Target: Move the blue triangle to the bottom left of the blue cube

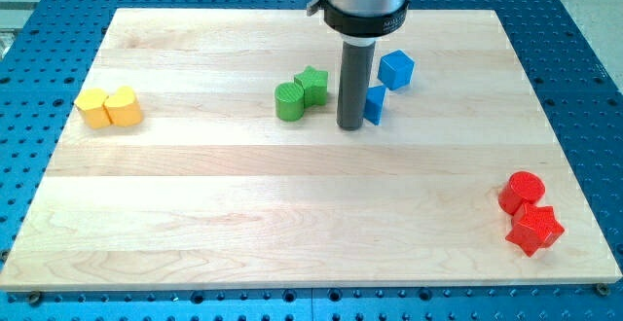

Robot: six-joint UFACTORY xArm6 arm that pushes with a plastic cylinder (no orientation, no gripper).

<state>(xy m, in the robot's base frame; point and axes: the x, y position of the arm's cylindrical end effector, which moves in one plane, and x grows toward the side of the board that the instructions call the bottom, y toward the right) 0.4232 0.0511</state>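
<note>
Two blue blocks matter here: the blue triangle (375, 104) sits just below and to the view's left of the blue cube (396, 69), near it, so the task looks nearly or fully met. My tip (350, 126) stands just beside the triangle's left edge, seemingly touching, placed as if for nudging it rightward. There is no claw, only a rod, so nothing opens or closes. On the table (292, 224) I count two blue, two green, two yellow and two red blocks.
</note>
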